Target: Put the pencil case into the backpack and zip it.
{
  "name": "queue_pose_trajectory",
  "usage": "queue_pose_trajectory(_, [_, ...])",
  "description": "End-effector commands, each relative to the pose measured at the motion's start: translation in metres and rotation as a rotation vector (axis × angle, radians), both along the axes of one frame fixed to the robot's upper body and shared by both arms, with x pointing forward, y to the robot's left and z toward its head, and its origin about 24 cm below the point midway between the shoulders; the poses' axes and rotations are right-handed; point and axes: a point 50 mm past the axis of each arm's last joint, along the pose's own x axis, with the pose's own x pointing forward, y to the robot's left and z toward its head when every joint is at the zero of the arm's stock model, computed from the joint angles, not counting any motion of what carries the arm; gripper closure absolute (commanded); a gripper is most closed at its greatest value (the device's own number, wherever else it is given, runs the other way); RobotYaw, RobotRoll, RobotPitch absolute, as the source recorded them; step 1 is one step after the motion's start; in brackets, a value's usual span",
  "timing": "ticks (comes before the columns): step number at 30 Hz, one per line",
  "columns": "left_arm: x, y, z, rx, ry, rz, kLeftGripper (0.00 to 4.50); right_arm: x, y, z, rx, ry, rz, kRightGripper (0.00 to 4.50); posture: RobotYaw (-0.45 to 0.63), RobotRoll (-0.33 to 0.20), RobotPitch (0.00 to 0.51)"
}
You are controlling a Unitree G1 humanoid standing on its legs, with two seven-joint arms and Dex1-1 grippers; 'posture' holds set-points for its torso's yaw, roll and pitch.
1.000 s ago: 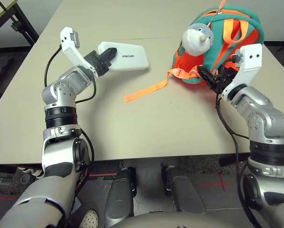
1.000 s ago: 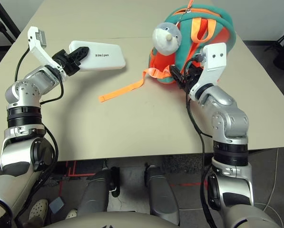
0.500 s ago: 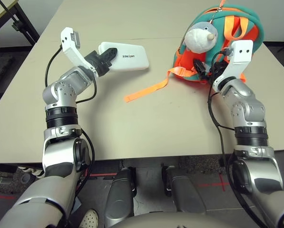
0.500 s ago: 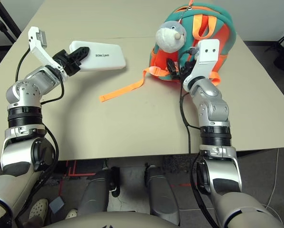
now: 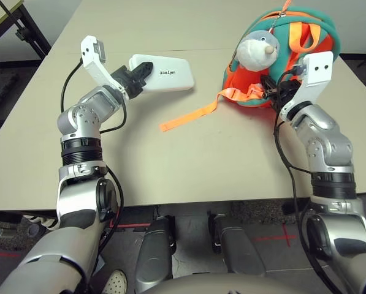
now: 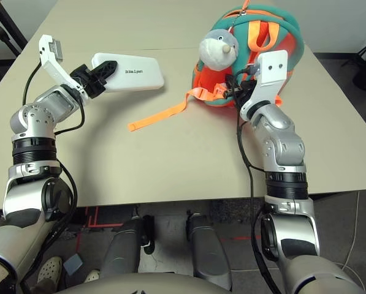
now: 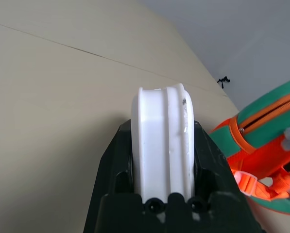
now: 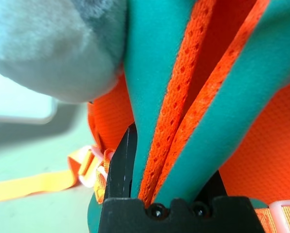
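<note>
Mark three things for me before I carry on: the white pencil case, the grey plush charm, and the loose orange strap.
pencil case [image 6: 138, 73]: right eye view, its top face
plush charm [image 5: 257, 52]: left eye view, its body
orange strap [image 5: 186, 119]: left eye view, its loose length

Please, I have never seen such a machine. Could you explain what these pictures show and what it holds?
This is a robot with two silver arms at a table. Two pictures come from its head, one per eye, looking down. The other two come from its wrists, each looking along its own gripper.

The left gripper holds a white case between its two black fingers, above the table. A backpack, orange and teal, rests on the table at the robot's right, with a grey plush toy hanging from it and an orange strap lying out. The right gripper is at the backpack, its fingers on either side of a teal-and-orange fold.
</note>
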Motion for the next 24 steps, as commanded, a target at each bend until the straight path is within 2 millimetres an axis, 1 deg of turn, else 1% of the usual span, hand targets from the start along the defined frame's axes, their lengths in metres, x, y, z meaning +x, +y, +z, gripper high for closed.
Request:
queue_pose_trajectory(1, [0.0, -0.001, 0.007, 0.009, -0.04, -0.001, 3.22, -0.017, 0.01, 0.01, 0.01, 0.019, 0.157, 3.88, -0.13, 0.0, 0.159])
queue_pose_trajectory(5, [0.002, -0.003, 0.006, 0.01, -0.039, -0.007, 3.22, -0.032, 0.013, 0.018, 0.019, 0.059, 0.273, 3.88, -0.15, 0.0, 0.159])
queue_pose_trajectory(9, [0.004, -0.006, 0.006, 0.008, -0.037, -0.016, 3.22, -0.049, 0.017, 0.021, 0.034, 0.114, 0.414, 3.88, -0.16, 0.0, 0.159])
queue_pose_trajectory(13, [0.006, -0.009, 0.005, 0.005, -0.037, -0.025, 3.22, -0.07, 0.02, 0.018, 0.032, 0.169, 0.579, 3.88, -0.18, 0.0, 0.157])
queue_pose_trajectory(15, [0.007, -0.01, 0.005, 0.004, -0.037, -0.029, 3.22, -0.078, 0.021, 0.015, 0.029, 0.192, 0.633, 3.88, -0.18, 0.0, 0.157])
queue_pose_trajectory(17, [0.008, -0.011, 0.005, 0.002, -0.037, -0.032, 3.22, -0.082, 0.02, 0.01, 0.026, 0.214, 0.645, 3.88, -0.18, 0.0, 0.155])
queue_pose_trajectory(24, [0.009, -0.014, 0.007, 0.001, -0.044, -0.042, 3.22, -0.077, 0.009, -0.01, -0.021, 0.244, 0.545, 3.88, -0.18, 0.0, 0.155])
